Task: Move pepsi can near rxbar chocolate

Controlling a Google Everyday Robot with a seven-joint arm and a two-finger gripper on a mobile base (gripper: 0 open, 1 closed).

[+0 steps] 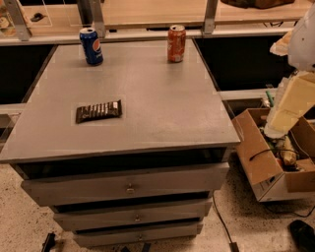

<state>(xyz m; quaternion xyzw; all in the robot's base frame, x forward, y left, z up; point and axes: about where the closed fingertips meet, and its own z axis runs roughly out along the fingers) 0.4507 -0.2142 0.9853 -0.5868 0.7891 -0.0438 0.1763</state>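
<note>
The pepsi can (pixel 91 46) stands upright at the far left of the grey cabinet top (pixel 162 108); it is blue with a silver top. The rxbar chocolate (pixel 98 111) lies flat near the front left of the top, well in front of the can. My gripper is in view. Its pale cream shape shows at the right edge, beside the cabinet and away from both objects.
An orange-red can (pixel 176 43) stands at the far right of the top. An open cardboard box (pixel 263 157) with clutter sits on the floor to the right. Drawers (pixel 128 187) face the front. A wooden bench with metal posts (pixel 209 15) runs behind.
</note>
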